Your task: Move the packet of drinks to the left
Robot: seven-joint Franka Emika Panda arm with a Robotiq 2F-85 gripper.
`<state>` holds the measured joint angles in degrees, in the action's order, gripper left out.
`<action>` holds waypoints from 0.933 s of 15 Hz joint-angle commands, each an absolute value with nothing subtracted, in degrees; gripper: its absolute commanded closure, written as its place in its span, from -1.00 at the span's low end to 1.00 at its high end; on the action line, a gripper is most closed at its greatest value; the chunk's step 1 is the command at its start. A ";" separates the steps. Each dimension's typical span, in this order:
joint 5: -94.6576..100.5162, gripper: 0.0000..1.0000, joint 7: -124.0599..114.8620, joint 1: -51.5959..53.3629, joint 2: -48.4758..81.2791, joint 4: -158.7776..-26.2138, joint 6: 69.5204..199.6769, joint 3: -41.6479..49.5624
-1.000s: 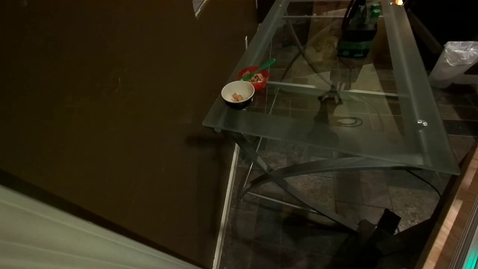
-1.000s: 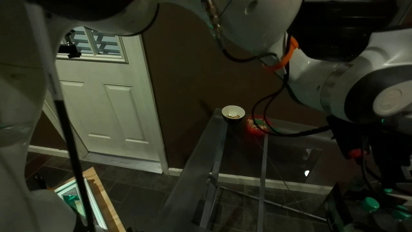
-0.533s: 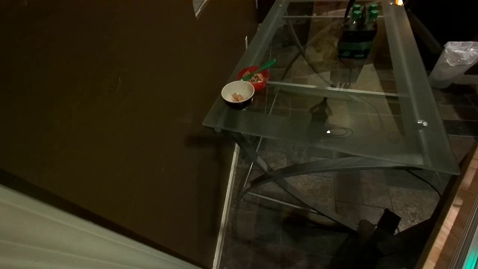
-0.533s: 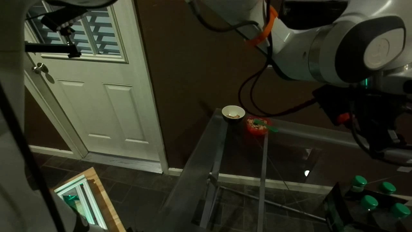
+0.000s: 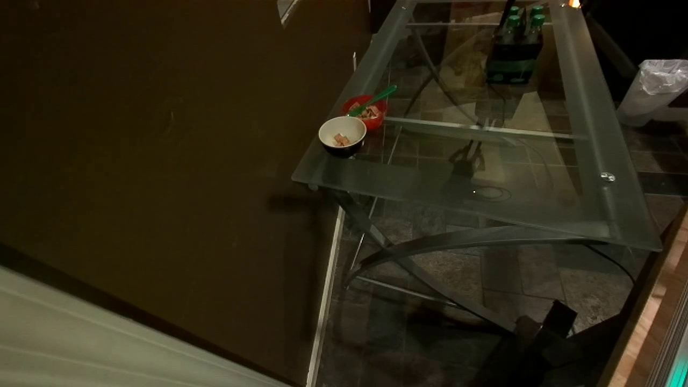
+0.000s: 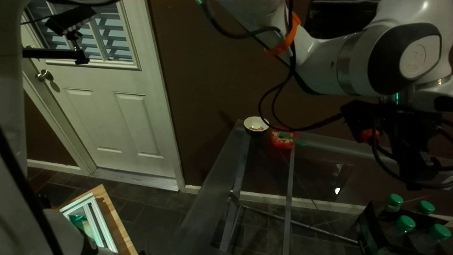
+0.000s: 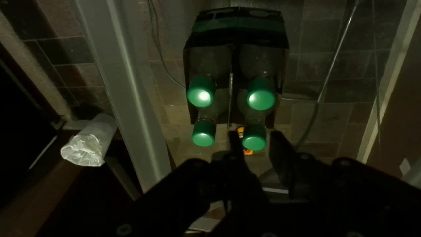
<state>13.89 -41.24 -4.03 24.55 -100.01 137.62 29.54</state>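
Observation:
The packet of drinks is a dark and green carrier holding several green-capped bottles. It stands upright on the glass table point(image 5: 457, 188) at its far part in an exterior view point(image 5: 513, 67). It also shows at the lower right in an exterior view point(image 6: 371, 226), partly cut off, and at the top middle in the wrist view point(image 7: 236, 36). My gripper point(image 7: 254, 134) is open and empty. In the wrist view its fingertips appear on either side of one near cap, apart from it. In an exterior view the gripper point(image 6: 414, 177) hangs above the packet; its fingertips are hard to make out.
A white bowl with a dark outside point(image 5: 342, 141) and a red bowl with a green utensil point(image 5: 376, 121) stand at the table edge by the brown wall point(image 5: 172, 161). A lined white bin point(image 5: 658, 88) is beyond the opposite edge. A cable loop point(image 6: 276, 102) hangs from the arm.
A second ago the arm was lower and hid some caps. It rose clear, then shifted slightly left and down in an exterior view. The packet and bowls stand where they were.

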 commanded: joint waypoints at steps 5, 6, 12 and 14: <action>11.50 -0.76 -39.68 -10.88 23.53 -103.56 142.46 25.08; 10.60 -0.88 -39.14 -11.74 23.79 -103.90 144.12 24.46; 11.78 -1.00 -40.25 -11.20 25.03 -102.40 143.03 25.17; 11.51 -1.00 -40.18 -11.39 25.74 -102.03 142.91 25.02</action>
